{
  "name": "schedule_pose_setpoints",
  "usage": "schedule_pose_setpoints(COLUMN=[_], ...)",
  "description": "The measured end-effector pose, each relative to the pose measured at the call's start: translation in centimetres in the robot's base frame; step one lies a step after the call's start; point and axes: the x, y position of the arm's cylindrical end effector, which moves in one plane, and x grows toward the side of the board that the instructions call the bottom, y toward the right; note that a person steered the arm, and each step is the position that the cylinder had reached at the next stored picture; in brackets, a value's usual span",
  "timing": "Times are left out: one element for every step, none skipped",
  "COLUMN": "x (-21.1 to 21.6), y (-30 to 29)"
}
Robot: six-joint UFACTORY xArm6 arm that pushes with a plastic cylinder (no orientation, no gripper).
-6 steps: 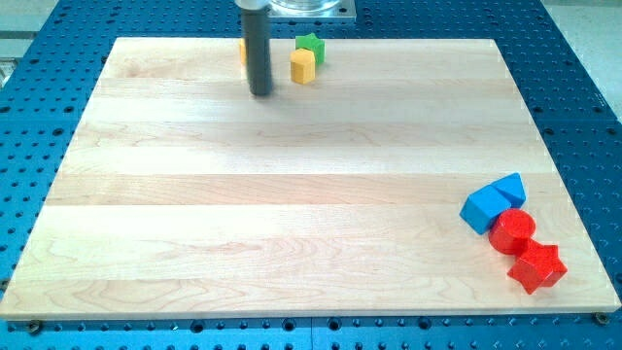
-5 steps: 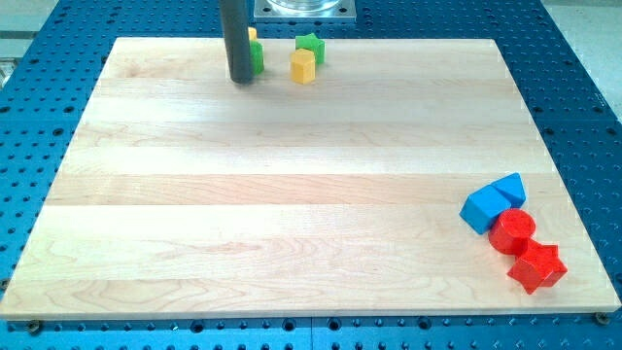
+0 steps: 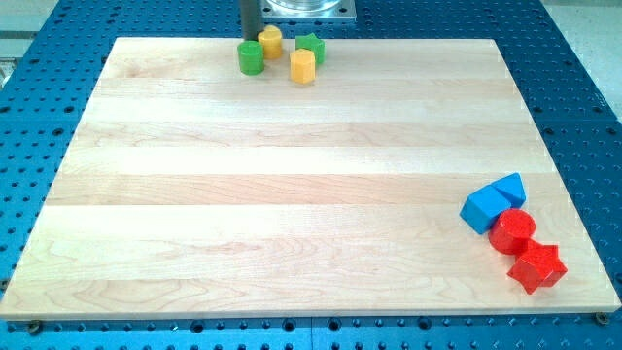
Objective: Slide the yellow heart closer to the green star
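The yellow heart [image 3: 270, 41] lies at the board's top edge, a small gap left of the green star [image 3: 310, 46]. My tip [image 3: 251, 39] is at the top edge, just above a green cylinder [image 3: 251, 57] and right beside the heart's left side. Whether the tip touches either block cannot be told. A yellow hexagonal block [image 3: 303, 66] sits just below the star, touching or nearly touching it.
At the lower right of the wooden board [image 3: 292, 194] are two blue blocks [image 3: 491, 202], a red cylinder [image 3: 512, 231] and a red star [image 3: 536, 268], packed together. A blue perforated table surrounds the board.
The rod has moved up and slightly right, from below and left of the top blocks to the board's top edge. The green cylinder and yellow heart now show fully.
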Motion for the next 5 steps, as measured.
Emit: schedule_pose_setpoints(x=[0.7,3.1,3.5,0.0,1.7], y=[0.7,1.3,1.3,-0.3,-7.1])
